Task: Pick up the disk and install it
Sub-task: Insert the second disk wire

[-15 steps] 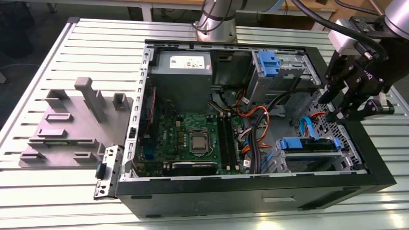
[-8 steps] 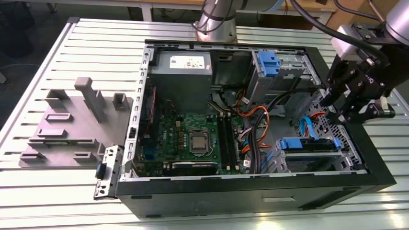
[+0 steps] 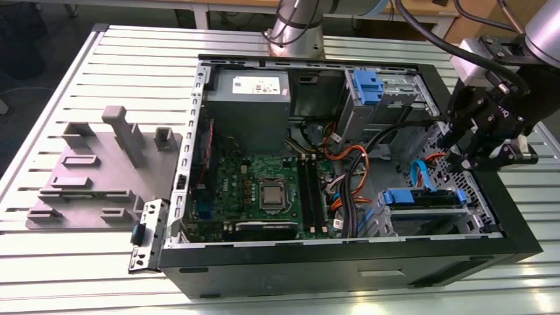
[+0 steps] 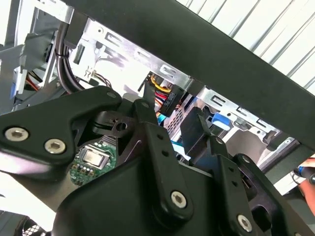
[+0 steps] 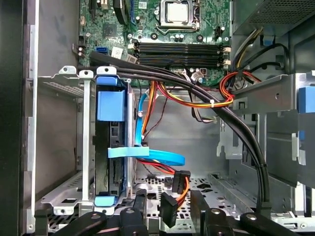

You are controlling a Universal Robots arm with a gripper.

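Over the case's [image 3: 516, 243] rim, at about 3 o'clock in the exterior view, the gripper [image 3: 488, 161] is hovering with its black fingers [image 3: 503, 154] pointing down and a black cable connector sitting between them; the jaws are standing parted. The disk [image 3: 421, 200] is sitting in the drive cage [image 3: 398, 223] at the case's 4 o'clock corner, its blue carrier showing along the top edge, just below the gripper. In the first wrist view the disk [image 5: 111, 142] is standing edge-on inside that cage [image 5: 64, 147], a blue tab at each end, with a light-blue cable [image 5: 152, 156] curling beside it and black connectors [image 5: 177, 189] lying loose near the fingers [image 5: 140, 206]. The motherboard [image 3: 262, 190] is filling the case's middle, at 9 o'clock from the disk.
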